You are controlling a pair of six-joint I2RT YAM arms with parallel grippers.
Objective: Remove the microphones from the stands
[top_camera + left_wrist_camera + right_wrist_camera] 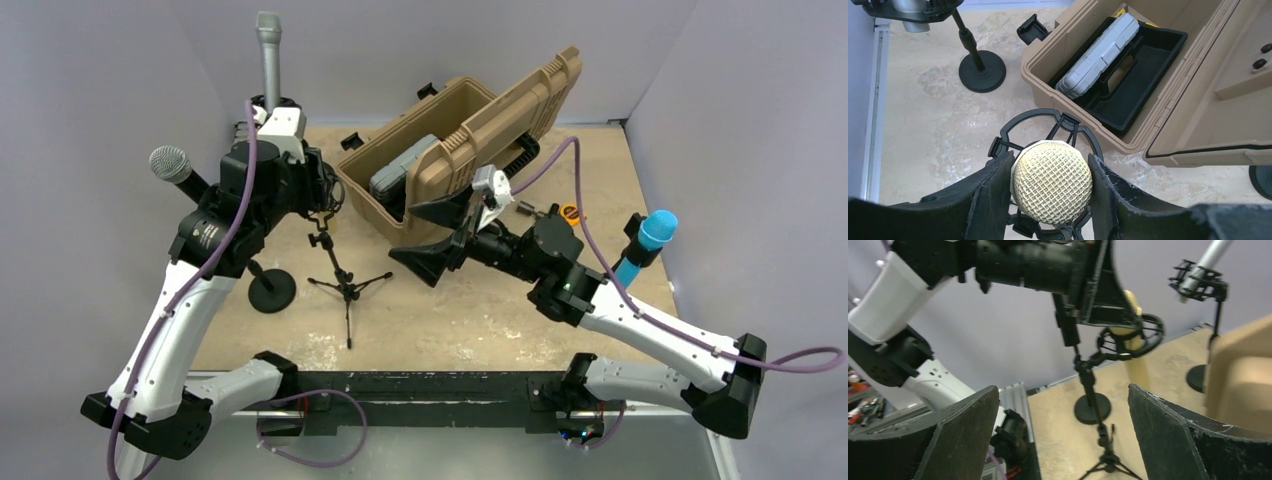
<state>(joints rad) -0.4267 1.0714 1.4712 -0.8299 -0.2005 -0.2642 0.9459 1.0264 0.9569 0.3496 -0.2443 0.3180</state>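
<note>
Black fingers of the left tool (1049, 167) press against both sides of the microphone (1052, 190), pinching its cream mesh head. It stands upright in a black ring mount (1020, 120) atop a thin tripod stand (346, 287), on the left side of the bench (923, 115). The microphone is probably rigid and fairly heavy, and its rounded grille may dent or slip. Its body below the head looks like the firmer hold. That light stand may lift with it. To the right, the right tool (1063, 389) is spread wide and empty. Farther off lies an open tan case (1128, 145).
</note>
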